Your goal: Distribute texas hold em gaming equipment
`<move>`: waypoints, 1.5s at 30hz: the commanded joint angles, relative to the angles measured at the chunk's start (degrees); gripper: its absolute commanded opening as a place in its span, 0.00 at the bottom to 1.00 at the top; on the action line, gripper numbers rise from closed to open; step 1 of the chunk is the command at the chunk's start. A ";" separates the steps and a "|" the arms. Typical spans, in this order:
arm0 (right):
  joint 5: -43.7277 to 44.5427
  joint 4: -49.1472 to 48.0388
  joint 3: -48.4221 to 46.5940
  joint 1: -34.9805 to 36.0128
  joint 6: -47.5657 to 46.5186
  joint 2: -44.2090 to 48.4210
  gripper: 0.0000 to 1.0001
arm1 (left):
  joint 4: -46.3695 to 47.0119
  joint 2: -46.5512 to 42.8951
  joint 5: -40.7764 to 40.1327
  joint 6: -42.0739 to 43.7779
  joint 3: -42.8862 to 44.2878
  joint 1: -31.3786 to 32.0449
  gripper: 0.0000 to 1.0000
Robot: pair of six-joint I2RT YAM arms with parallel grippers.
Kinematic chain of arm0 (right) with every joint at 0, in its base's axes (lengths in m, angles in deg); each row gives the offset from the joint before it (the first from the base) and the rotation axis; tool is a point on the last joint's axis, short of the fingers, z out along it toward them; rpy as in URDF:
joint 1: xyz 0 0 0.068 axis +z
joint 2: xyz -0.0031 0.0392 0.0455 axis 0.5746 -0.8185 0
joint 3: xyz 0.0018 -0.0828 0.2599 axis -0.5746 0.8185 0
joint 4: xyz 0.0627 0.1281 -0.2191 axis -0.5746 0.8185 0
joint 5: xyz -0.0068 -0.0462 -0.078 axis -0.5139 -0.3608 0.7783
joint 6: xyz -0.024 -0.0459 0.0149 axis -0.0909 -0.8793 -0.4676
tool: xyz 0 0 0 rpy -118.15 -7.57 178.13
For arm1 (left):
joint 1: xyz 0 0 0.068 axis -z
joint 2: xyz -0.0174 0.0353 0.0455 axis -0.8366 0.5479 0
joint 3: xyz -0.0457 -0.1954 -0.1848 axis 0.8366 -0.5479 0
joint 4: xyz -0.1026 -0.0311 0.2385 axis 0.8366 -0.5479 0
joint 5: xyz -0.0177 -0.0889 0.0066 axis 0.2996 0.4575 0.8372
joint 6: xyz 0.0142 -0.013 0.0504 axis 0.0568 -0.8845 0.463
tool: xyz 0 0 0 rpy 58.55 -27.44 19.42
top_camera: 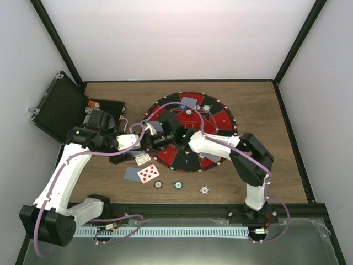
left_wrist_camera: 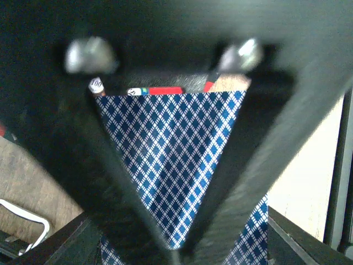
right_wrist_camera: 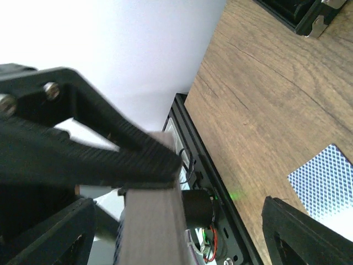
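In the left gripper (left_wrist_camera: 175,249), a deck of blue diamond-patterned cards (left_wrist_camera: 171,149) sits pinched.

A deck of cards, its blue-and-white diamond back showing, is pinched in the left gripper (left_wrist_camera: 176,248). On the wooden table (top_camera: 265,165) a face-up card (top_camera: 148,173) with red pips lies just beside a face-down card (top_camera: 132,174). Nearer the arms, three chips (top_camera: 178,185) sit apart in a row. Several more cards and a few chips (top_camera: 188,112) rest on the round mat (top_camera: 220,118).
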 commanded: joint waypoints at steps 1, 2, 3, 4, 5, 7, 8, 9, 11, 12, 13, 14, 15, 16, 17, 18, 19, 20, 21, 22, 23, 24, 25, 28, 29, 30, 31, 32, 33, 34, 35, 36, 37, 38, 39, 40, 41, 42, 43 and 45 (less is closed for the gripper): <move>-0.68 1.50 -5.23 0.33 -0.10 -3.32 0.83 | -0.08 -0.86 1.45 0.90 0.72 -0.16 0.04; -0.55 1.86 -5.60 0.33 -0.08 -3.86 0.83 | -0.07 -0.95 1.45 0.99 0.63 -0.17 0.04; -0.45 2.17 -6.16 0.33 -0.15 -4.53 0.82 | -0.03 -1.04 1.41 0.99 0.55 -0.19 0.04; -0.30 2.49 -6.41 0.26 -0.25 -4.97 0.81 | -0.06 -1.18 1.37 1.07 0.54 -0.19 0.04; -0.21 2.58 -6.41 0.18 -0.28 -5.39 0.80 | -0.07 -1.30 1.30 1.08 0.53 -0.14 0.04; 0.03 2.67 -6.13 -0.25 -0.13 -5.90 0.78 | -0.15 -1.54 1.04 1.16 0.39 -0.15 0.04; 0.07 2.63 -5.80 -0.54 0.07 -6.19 0.76 | -0.18 -1.63 0.94 1.17 0.40 -0.15 0.04; 0.12 2.67 -5.49 -0.81 0.21 -6.42 0.75 | -0.13 -1.68 0.85 1.19 0.36 -0.18 0.04; 0.60 3.02 -5.07 -1.42 0.39 -6.87 0.73 | 0.03 -1.76 0.76 1.25 0.17 -0.12 0.04; 0.72 3.16 -4.90 -1.69 0.36 -7.00 0.71 | 0.06 -1.72 0.65 1.18 0.18 -0.16 0.04; 1.00 3.63 -4.79 -1.91 0.07 -7.09 0.69 | 0.15 -1.64 0.58 1.10 0.18 -0.15 0.04; 1.41 4.35 -4.75 -2.07 -0.34 -7.05 0.68 | 0.18 -1.53 0.50 1.02 0.30 -0.16 0.04; 1.75 5.12 -4.67 -2.19 -0.95 -6.93 0.67 | 0.17 -1.47 0.44 0.93 0.38 -0.17 0.04; 2.01 6.00 -4.52 -2.32 -1.51 -6.57 0.67 | 0.20 -1.35 0.40 0.91 0.44 -0.13 0.04; 2.20 6.30 -3.98 -2.43 -1.85 -6.02 0.66 | 0.22 -1.35 0.40 0.90 0.42 -0.18 0.04; 2.41 6.33 -3.26 -2.66 -2.00 -5.49 0.66 | 0.23 -1.41 0.40 0.93 0.32 -0.14 0.04; 2.60 6.20 -2.39 -2.92 -1.97 -4.84 0.66 | 0.27 -1.41 0.40 0.91 0.23 -0.14 0.04; 2.74 6.09 -1.57 -3.11 -1.97 -4.23 0.66 | 0.36 -1.42 0.44 0.90 0.10 -0.16 0.04; 2.79 6.23 -0.93 -3.29 -1.97 -3.62 0.66 | 0.55 -1.48 0.48 0.84 0.10 -0.17 0.04; 2.90 6.41 -0.44 -3.47 -2.06 -3.15 0.66 | 0.93 -1.50 0.41 0.63 -0.01 -0.19 0.04; 3.06 6.42 0.14 -3.61 -2.08 -2.73 0.66 | 1.10 -1.50 0.40 0.52 -0.09 -0.16 0.04; 3.18 6.61 0.34 -3.70 -2.19 -2.33 0.65 | 1.14 -1.55 0.40 0.48 -0.17 -0.17 0.04; 3.32 6.95 0.48 -3.71 -2.32 -1.96 0.64 | 1.23 -1.51 0.47 0.54 -0.27 -0.14 0.04; 4.12 8.26 0.53 -3.75 -3.19 -0.78 0.62 | 1.08 -1.46 0.40 0.46 -0.28 -0.19 0.04; 4.38 8.65 0.63 -3.79 -3.39 -0.34 0.62 | 1.06 -1.50 0.35 0.46 -0.26 -0.14 0.04; 4.57 8.90 0.80 -3.87 -3.61 0.06 0.62 | 1.00 -1.55 0.28 0.46 -0.40 -0.12 0.04; 4.71 9.04 0.97 -3.95 -3.77 0.43 0.61 | 1.08 -1.59 0.18 0.46 -0.46 -0.17 0.04; 4.71 9.29 1.08 -3.99 -3.85 0.81 0.61 | 1.05 -1.59 0.12 0.54 -0.48 -0.12 0.04; 4.81 9.36 1.18 -4.02 -4.00 1.06 0.61 | 1.03 -1.51 -0.01 0.55 -0.53 -0.18 0.04; 4.90 9.59 1.29 -4.04 -3.99 1.39 0.60 | 1.03 -1.51 -0.04 0.55 -0.60 -0.19 0.04; 4.91 9.59 1.33 -4.07 -4.00 1.56 0.59 | 1.13 -1.43 -0.12 0.60 -0.61 -0.14 0.04; 4.91 9.61 1.42 -4.06 -4.17 1.77 0.58 | 1.22 -1.32 -0.09 0.62 -0.61 -0.16 0.04; 4.89 9.78 1.47 -4.06 -4.18 1.90 0.57 | 1.21 -1.25 -0.13 0.63 -0.63 -0.14 0.04; 4.99 10.03 1.47 -4.06 -4.36 1.93 0.57 | 1.30 -1.16 -0.09 0.64 -0.62 -0.19 0.04; 5.00 10.25 1.48 -4.06 -4.39 2.07 0.56 | 1.28 -1.09 -0.05 0.64 -0.61 -0.11 0.04; 5.06 10.41 1.52 -4.10 -4.43 2.26 0.56 | 1.35 -1.02 0.02 0.60 -0.61 -0.18 0.04; 5.13 10.65 1.56 -4.07 -4.48 2.39 0.54 | 1.43 -0.99 0.06 0.56 -0.63 -0.19 0.04; 5.23 10.86 1.56 -4.08 -4.44 2.73 0.52 | 1.42 -0.98 0.09 0.55 -0.65 -0.19 0.04; 5.37 11.25 1.48 -4.08 -4.43 2.99 0.48 | 1.51 -0.91 0.05 0.55 -0.80 -0.19 0.04; 5.77 11.85 1.39 -4.06 -4.42 3.88 0.39 | 1.69 -0.98 -0.17 0.60 -1.11 -0.14 0.04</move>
